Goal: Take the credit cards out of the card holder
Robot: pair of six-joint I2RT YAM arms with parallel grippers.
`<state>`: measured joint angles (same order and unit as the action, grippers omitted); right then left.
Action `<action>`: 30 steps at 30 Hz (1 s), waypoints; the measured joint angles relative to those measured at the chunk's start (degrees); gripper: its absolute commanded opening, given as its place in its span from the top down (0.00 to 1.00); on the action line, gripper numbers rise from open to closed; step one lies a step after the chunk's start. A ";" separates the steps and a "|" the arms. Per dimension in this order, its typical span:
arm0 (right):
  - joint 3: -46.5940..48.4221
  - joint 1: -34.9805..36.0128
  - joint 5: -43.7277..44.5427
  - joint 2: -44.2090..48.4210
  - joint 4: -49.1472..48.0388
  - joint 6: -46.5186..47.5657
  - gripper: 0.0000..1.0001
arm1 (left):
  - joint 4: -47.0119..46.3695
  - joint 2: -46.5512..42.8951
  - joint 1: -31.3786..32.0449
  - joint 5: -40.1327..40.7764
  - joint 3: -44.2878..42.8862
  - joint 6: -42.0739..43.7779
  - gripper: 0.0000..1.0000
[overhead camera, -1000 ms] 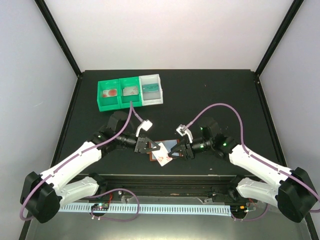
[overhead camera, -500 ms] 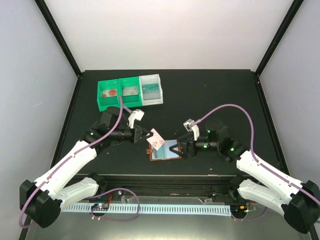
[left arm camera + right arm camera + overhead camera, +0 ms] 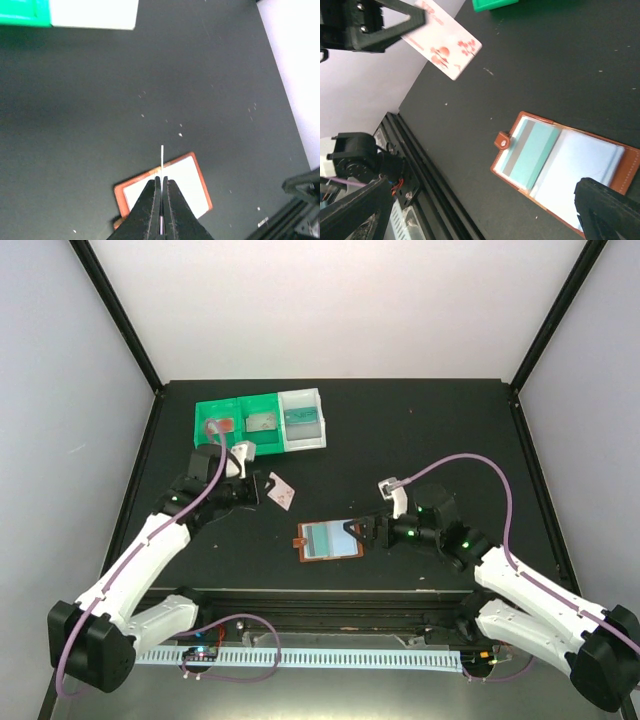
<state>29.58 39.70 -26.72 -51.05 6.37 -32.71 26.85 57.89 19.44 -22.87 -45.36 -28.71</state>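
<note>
The left fingers (image 3: 148,212) squeeze one credit card (image 3: 442,47), lifted at 10 o'clock from the open card holder (image 3: 330,540) on the worktop (image 3: 430,440). The right fingers (image 3: 607,210) wait wide apart, empty, at its 3 o'clock edge, maybe to steady it.

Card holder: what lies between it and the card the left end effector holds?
Only bare black table between card holder and credit card; the top and right wrist views both show it.

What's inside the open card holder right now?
In the card holder, a light blue card with a grey stripe fills the tab-side pocket. Any cards beneath it are covered.
</note>
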 measured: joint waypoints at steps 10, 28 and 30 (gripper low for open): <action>0.17 0.00 11.52 -0.72 3.15 -2.34 0.00 | -4.17 2.23 -4.26 8.94 -3.78 -0.22 0.99; 2.51 -0.04 13.55 -4.55 5.44 -1.31 0.00 | -16.85 23.41 -15.58 10.86 -12.26 -1.51 0.98; 3.58 -0.04 13.33 -4.59 5.68 -0.66 0.00 | -17.51 27.02 -16.15 10.43 -15.04 -1.64 0.98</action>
<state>33.17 39.66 -13.39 -55.64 12.05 -33.36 9.34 84.90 3.29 -12.45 -60.40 -30.35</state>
